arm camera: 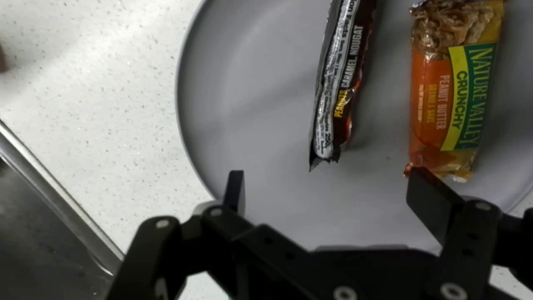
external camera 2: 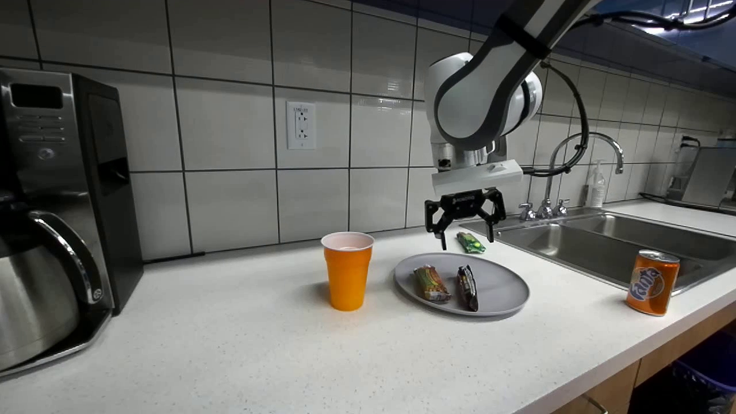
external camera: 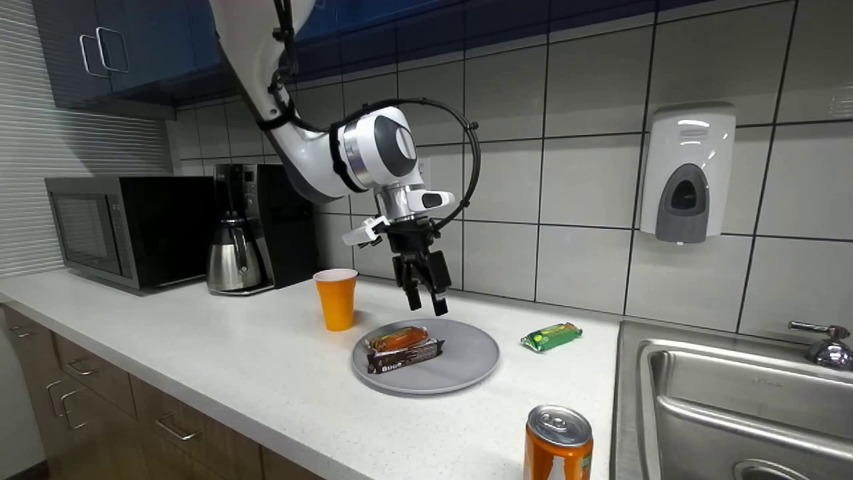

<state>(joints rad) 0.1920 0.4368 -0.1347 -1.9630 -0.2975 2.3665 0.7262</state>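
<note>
Your jaws: set wide apart above the gray plate (external camera 2: 501,286) | On it, in an exterior view: your granola bar (external camera 2: 432,283) at left, dark-wrapped bar (external camera 2: 467,288) just beside it at right, the two apart | Left of the plate: orange cup (external camera 2: 348,277) | Far side: green packet (external camera 2: 471,243) | Right, on your counter (external camera 2: 276,351): orange can (external camera 2: 652,283)
</note>
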